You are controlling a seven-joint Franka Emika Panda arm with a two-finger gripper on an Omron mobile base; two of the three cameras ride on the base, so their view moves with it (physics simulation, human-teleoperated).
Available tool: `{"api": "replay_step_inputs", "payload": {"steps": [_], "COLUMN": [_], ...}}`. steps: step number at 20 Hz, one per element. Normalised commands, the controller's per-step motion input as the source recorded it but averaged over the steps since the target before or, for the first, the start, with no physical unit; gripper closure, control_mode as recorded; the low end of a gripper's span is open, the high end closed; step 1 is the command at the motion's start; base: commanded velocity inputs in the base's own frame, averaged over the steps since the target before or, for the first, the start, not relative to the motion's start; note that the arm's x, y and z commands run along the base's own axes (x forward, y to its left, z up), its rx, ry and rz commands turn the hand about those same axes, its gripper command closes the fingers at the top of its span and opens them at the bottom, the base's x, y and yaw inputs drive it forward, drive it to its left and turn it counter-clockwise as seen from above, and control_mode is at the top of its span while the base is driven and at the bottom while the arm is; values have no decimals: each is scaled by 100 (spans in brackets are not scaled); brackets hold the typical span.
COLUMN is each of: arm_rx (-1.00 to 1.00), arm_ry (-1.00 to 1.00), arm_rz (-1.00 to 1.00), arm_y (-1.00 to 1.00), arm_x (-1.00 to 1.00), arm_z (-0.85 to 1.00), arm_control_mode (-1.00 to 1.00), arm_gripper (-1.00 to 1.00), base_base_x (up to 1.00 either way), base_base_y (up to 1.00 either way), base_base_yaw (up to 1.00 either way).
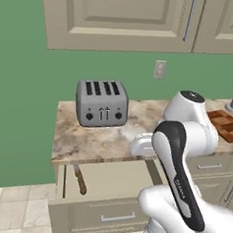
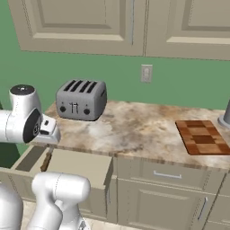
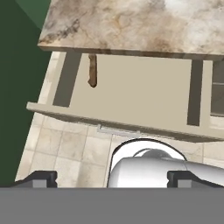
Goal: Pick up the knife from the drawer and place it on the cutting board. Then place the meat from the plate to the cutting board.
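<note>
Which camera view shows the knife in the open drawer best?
The hand view: it looks down into the drawer, and the knife handle lies unobstructed. The left base view shows the handle smaller; the right base view shows it smaller still.

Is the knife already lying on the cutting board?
No, the knife lies in the open drawer, while the cutting board on the counter is bare.

A brown wooden handle is seen on the knife [image 3: 92,70], mottled polished stone on the table [image 3: 144,26], brushed metal on the toaster [image 1: 101,102].
</note>
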Motion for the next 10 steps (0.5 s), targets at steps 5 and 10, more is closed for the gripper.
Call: {"api": "replay_step_inputs", "payload": {"steps": [5, 10], "arm_rx": [0, 0], "arm_ry": [0, 0], "arm_rz": [0, 0], "arm_y": [0, 0], "arm_x": [0, 0], "arm_z": [0, 0], "arm_control_mode": [100, 100], "arm_gripper": [-100, -100], "base_base_x": [-88, -60], "base_base_y": [0, 0], "base_base_yaw": [0, -2]}}
